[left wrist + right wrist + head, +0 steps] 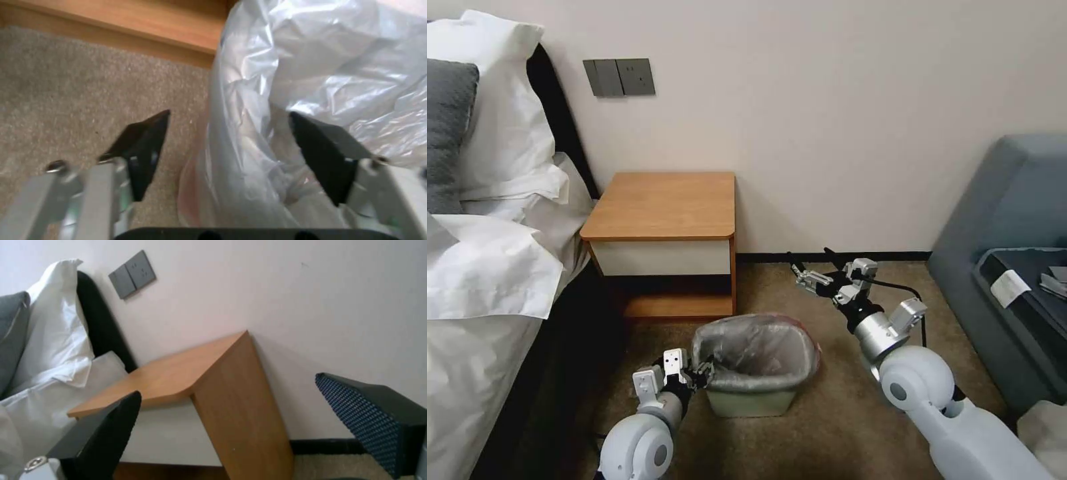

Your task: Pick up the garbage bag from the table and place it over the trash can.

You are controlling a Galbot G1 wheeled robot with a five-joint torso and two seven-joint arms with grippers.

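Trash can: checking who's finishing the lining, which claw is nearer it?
Left. The left claw is at the trash can rim; the right claw hangs apart, above the carpet.

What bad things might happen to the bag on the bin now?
1. The left tool has open fingers straddling the garbage bag at the trash can rim; shutting and pulling might tug the thin plastic back off.
2. The bag looks puffed up above the rim, so it may not be seated firmly.
3. The right tool hangs open over the carpet, away from the bin, so it steadies nothing.
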